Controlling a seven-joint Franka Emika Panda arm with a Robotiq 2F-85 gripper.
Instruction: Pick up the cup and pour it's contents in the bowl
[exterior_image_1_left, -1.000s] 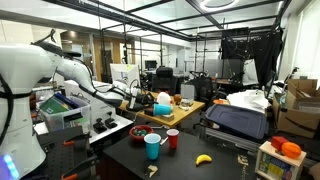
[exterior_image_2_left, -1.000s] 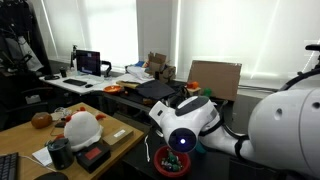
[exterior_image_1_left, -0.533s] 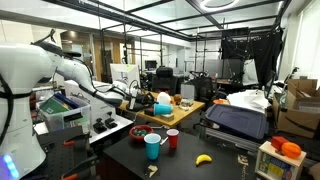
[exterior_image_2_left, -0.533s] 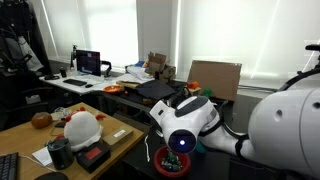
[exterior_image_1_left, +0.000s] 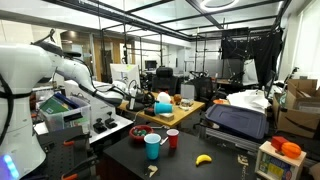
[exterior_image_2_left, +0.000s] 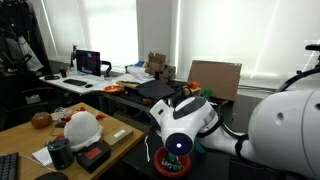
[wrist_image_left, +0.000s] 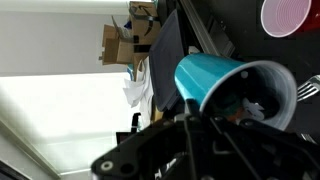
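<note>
I've got the end effector (exterior_image_1_left: 137, 98) clamped on the cup (wrist_image_left: 215, 75), tipped sideways; the bowl (exterior_image_1_left: 134, 131) sits at its 6 o'clock.

Arm (exterior_image_1_left: 72, 70) outstretched, jaws clamped.

White Panda arm (exterior_image_1_left: 58, 68), glossy and round-jointed.
Smooth white shells in both exterior views, parted by dark seams and a black band (exterior_image_2_left: 226, 136) between segments. Blue indicator light (exterior_image_2_left: 178, 145) glowing on a bulbous joint, with another blue glow low on the base (exterior_image_1_left: 8, 163). Black, angular gripper (wrist_image_left: 196, 120) framework in wrist view.
</note>
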